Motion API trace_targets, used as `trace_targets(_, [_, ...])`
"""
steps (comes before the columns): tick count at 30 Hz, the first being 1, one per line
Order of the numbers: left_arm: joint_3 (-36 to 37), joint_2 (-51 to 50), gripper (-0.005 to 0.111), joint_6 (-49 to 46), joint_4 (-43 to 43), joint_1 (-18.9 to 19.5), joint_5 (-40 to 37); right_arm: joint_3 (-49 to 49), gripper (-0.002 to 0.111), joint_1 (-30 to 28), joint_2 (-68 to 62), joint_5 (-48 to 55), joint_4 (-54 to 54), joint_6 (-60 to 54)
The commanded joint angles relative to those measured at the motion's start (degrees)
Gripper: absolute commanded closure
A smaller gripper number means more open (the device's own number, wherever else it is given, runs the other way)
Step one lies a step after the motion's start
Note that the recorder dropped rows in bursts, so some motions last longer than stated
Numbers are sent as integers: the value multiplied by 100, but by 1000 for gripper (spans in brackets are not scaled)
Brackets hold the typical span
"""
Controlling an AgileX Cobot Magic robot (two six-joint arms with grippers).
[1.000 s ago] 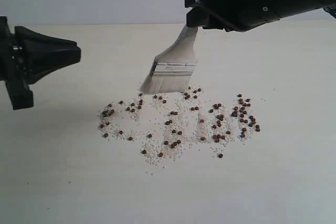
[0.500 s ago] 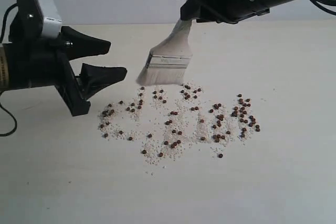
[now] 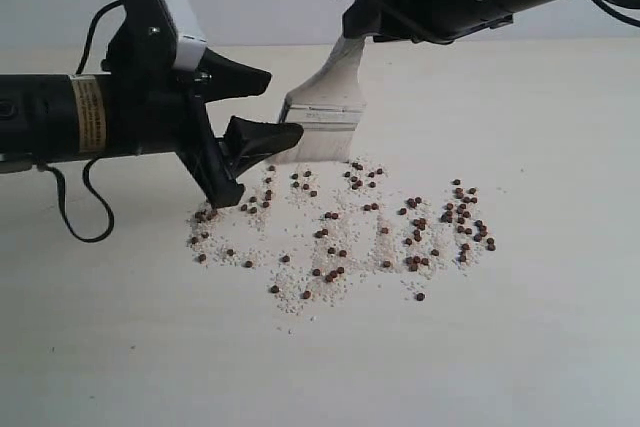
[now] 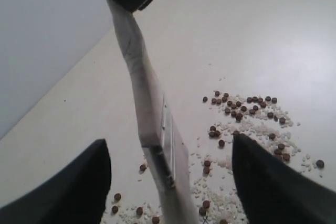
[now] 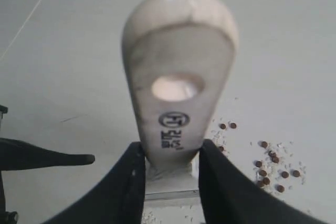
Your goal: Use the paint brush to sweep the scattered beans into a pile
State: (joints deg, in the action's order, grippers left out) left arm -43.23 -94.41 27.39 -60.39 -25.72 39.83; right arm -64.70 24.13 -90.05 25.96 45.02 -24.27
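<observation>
Beans lie scattered across the table, lower centre of the frame. Behind them the paint brush slants down from upper right, handle clamped in the right hand, bristles at the spread's far edge. The left hand, wide open, sits beside the bristles.

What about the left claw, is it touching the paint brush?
Apart. The left wrist view shows the paint brush standing inside the open left claw, with a clear gap between the brush and the claw on each side.
</observation>
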Motion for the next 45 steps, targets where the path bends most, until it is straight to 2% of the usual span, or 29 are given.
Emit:
trace_targets(1, [-235, -318, 44, 2, 250, -99, -92, -34, 108, 17, 0, 36, -39, -103])
trace_targets(12, [-743, -1052, 44, 2, 576, -192, 62, -34, 108, 17, 0, 24, -63, -149])
trace_targets(16, [-847, -1219, 50, 2, 611, -229, 236, -34, 108, 17, 0, 24, -103, -149])
trace_targets(20, [-908, -1346, 71, 2, 611, -229, 274, -34, 108, 17, 0, 24, -104, -149])
trace_targets(24, [-927, -1346, 107, -127, 611, -229, 581, -34, 108, 17, 0, 24, -114, -158])
trace_targets(27, [-937, -1335, 107, -137, 598, -229, 594, -34, 95, 17, 0, 39, -114, -158])
trace_targets(28, [-937, -1335, 107, -122, 598, -229, 594, -34, 85, 17, 0, 62, -114, -147])
trace_targets(35, [-937, -1327, 107, 130, 482, -229, 572, -34, 39, 17, 183, 90, -478, -252])
trace_targets(37, [-937, -1327, 107, 170, 466, -229, 572, -34, 35, 17, 232, 131, -723, -233])
trace_targets(45, [-980, -1327, 107, 452, 404, -219, 485, -34, 35, 17, 560, 350, -1335, 374])
